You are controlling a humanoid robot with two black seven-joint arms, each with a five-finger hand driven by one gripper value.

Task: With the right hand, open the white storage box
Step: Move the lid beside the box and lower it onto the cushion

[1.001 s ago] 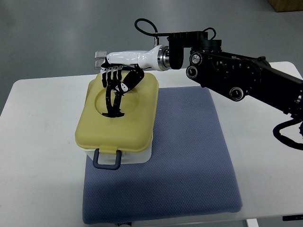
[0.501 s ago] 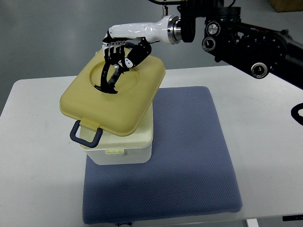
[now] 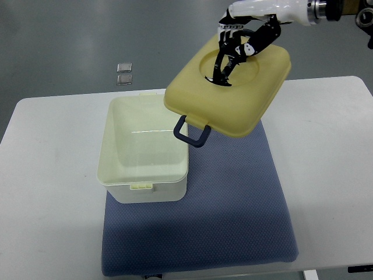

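Down and to the left of the robot hand, the white storage box (image 3: 143, 153) sat open and seemingly empty on the blue mat (image 3: 233, 204) over the desk (image 3: 46, 175), its rigid plastic walls looking light and stiff. Just below the robot hand hung the yellow lid (image 3: 230, 96), tilted, clear of the box, its dark latch handle (image 3: 191, 133) dangling at the lower edge. The right robot hand (image 3: 242, 41) had its black fingers curled into the lid's round recess, gripping there. The lid appeared light but smooth, so that hooked hold probably suited it best.
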